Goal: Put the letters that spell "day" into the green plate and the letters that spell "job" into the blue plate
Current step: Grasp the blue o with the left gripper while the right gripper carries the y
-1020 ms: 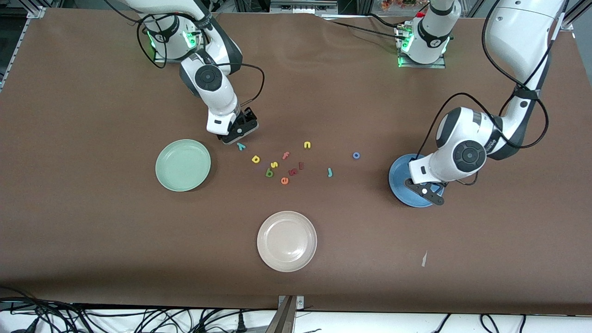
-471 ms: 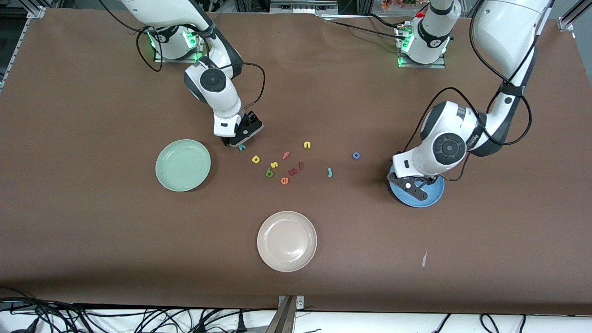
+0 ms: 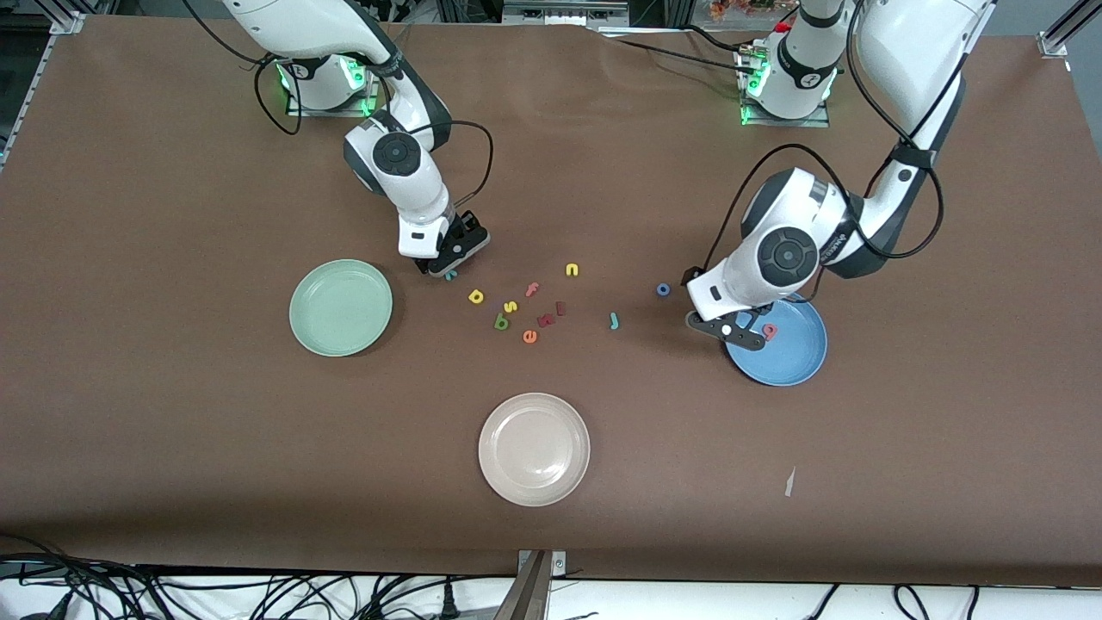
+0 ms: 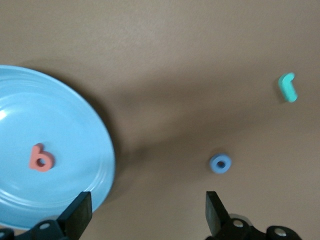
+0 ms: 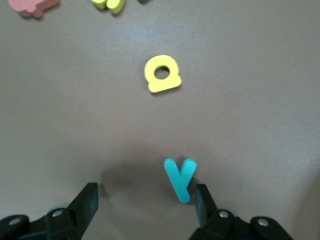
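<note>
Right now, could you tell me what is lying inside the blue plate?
Only the pinkish-red b lies in the blue plate; the left gripper hides part of its rim.

Pinkish-red b (image 3: 770,331) flat inside blue plate (image 3: 796,366). Blue o (image 3: 663,289) and teal j (image 3: 614,321) on table near it. Teal y (image 5: 180,178), yellow a (image 3: 475,296), dark green d (image 3: 501,323) beside empty green plate (image 3: 340,307).

A brown table (image 3: 172,482) fills the view; black cables (image 3: 258,594) trail along its near edge on a white floor.
</note>
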